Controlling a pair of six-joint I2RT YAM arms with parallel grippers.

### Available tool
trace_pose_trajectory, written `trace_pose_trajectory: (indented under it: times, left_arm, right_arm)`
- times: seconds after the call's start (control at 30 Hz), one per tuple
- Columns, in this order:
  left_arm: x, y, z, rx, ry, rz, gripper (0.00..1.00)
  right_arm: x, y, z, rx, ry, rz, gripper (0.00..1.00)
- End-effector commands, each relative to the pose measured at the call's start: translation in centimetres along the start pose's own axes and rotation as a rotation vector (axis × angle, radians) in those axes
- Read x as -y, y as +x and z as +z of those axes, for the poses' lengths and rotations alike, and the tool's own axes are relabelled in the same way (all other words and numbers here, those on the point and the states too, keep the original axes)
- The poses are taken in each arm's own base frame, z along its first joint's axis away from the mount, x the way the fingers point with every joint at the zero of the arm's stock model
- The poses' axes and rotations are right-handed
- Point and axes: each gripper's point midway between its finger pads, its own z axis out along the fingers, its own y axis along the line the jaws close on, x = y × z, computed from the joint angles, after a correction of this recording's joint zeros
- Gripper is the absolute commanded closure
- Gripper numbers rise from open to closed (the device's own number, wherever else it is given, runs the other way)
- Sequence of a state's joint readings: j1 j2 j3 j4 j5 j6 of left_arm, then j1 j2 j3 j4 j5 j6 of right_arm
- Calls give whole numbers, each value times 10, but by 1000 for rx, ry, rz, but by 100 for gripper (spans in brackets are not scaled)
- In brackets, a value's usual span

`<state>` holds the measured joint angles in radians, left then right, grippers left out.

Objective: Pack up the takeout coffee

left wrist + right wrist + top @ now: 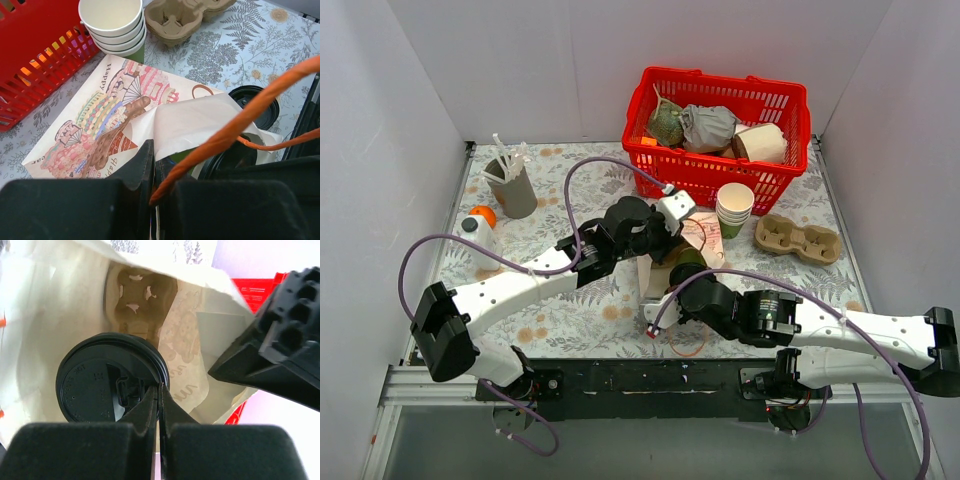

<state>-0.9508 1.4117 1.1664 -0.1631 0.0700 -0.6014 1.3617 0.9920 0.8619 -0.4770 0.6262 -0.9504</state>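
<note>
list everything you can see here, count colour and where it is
takeout coffee: 1, black lid, inside the paper bag
paper bag: 1, white with colourful print, orange handles, table centre
cup carrier in bag: 1, brown, beyond the coffee
cup carrier on table: 1, brown, right of the bag
cream cups: 1 stack, before the basket
basket: 1, red, back centre, holding wrapped items
grey cup: 1, holding white sticks, far left
orange ball: 1, left
white bottle: 1, beside the ball
left gripper: 1, black, shut on the bag's edge
right gripper: 1, black, shut on the coffee's lid rim
</note>
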Motion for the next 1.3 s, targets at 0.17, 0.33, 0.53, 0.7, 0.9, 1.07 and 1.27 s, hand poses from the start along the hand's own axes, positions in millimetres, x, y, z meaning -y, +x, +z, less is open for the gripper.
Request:
trace_pose_trajectory:
  times: [0.17,0.33,0.53,0.7,0.9,1.07,1.27]
  left_arm:
    - [11,-22,-17,26,102,15,100]
    - [17,-18,-16,11,137,25,100]
    - [23,-9,-17,-4,179,43,100]
    - [29,-5,-13,-12,215,40,100]
    - [31,-3,-13,-17,228,40,100]
    - [30,-5,-14,-13,218,46,100]
    - [20,-2,-19,-22,174,116,89]
  right_arm:
    - [-2,13,11,-90,18,-170,99]
    - [-7,22,21,-99,15,-163,99]
    - [-9,30,31,-70,3,-93,99]
    - [-7,35,38,-54,35,-60,99]
    - [-13,49,43,-114,31,-95,99]
    - [-20,56,42,-148,8,-99,99]
    - [-16,68,30,-202,23,-75,99]
